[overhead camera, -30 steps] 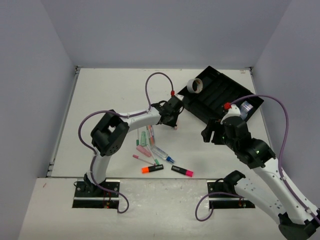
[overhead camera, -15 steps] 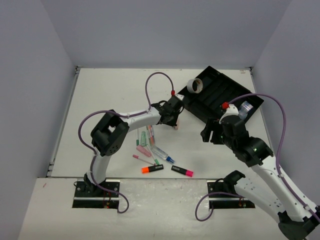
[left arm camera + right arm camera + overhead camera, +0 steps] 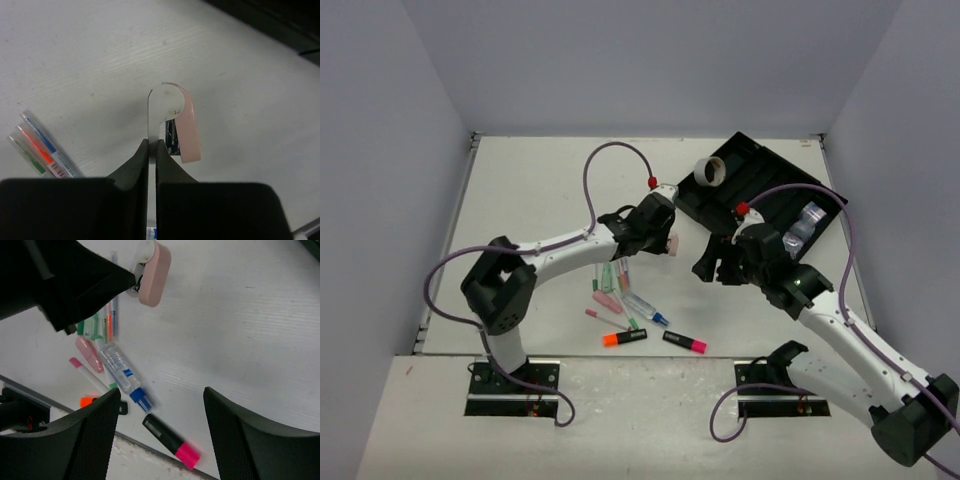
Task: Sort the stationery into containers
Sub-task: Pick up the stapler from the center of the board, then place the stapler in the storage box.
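Left gripper has shut on the pink and white item; right gripper has swung left, away from the tray.

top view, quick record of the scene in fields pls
left gripper: shut on pink and white item
right gripper: open, holding nothing, between tray and loose pile
tray: far right of table; tape ring at its left edge, clear cubes at its right end
loose on table: pens, orange highlighter, pink highlighter
sorting: mostly not done
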